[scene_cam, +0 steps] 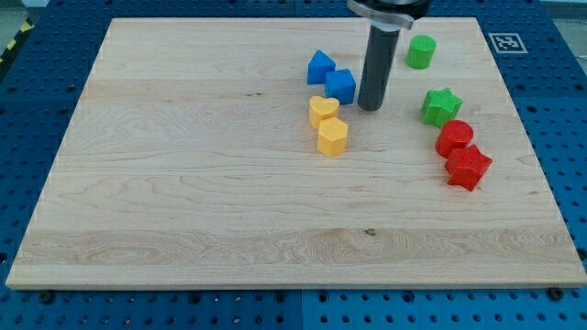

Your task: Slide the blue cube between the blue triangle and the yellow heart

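Claw-less, my arm ends in a plain dark rod that has no jaws to open or close and holds nothing; my tip (370, 107) rests on the wooden board (183, 183) just at 3 o'clock of the blue cube (340, 85), very near it, though whether they touch cannot be made out. At 10 o'clock of the cube and touching it sits the blue triangle (319, 67). At about 7 o'clock of the cube, just beside it, lies the yellow heart (322, 110), with a second yellow block (332, 137) of unclear shape pressed against the heart at 5 o'clock. A green cylinder (422, 51) stands at 1 o'clock of my tip, a green star (441, 106) at 3 o'clock, well apart. Near the star at 5 o'clock, a red cylinder (454, 137) touches a red star (469, 168)
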